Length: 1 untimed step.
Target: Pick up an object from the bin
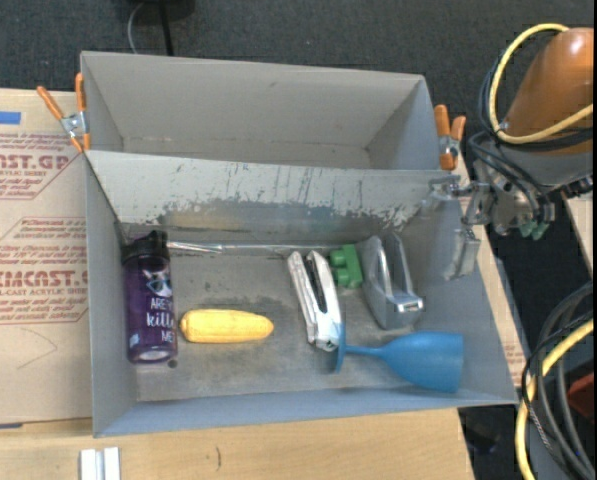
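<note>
Fingers: whether spread or pressed together cannot be told. Gripper (465,243) hangs at the right wall of the bin (278,118). Nearest it, on the floor: grey metal piece (390,286) and blue goblet (423,358) lying on its side. Purple bottle (148,308) and yellow corn cob (227,326) lie at the left.

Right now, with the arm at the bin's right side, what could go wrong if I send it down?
1. The gripper hangs close over the bin's right wall, so a straight descent might strike the wall.
2. The blue goblet lies on its side, so it may roll or slip away.
3. The long white tool, green block and grey metal piece lie tight together, so reaching for one could catch another.
</note>
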Available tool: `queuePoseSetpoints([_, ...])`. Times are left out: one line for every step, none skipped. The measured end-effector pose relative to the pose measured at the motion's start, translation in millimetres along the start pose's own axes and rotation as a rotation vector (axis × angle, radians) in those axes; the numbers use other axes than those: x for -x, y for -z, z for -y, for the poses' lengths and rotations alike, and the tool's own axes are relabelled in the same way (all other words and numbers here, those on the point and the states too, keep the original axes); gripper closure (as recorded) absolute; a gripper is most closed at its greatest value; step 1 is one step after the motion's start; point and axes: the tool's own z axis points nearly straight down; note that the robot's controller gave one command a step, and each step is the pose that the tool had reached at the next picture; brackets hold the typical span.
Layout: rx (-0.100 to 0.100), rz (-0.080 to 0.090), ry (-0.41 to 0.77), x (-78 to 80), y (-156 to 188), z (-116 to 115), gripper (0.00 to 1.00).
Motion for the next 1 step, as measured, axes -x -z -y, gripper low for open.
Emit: queuePoseSetpoints([-0.001,0.008,0.002,1.4,5.2,-0.8,0.00])
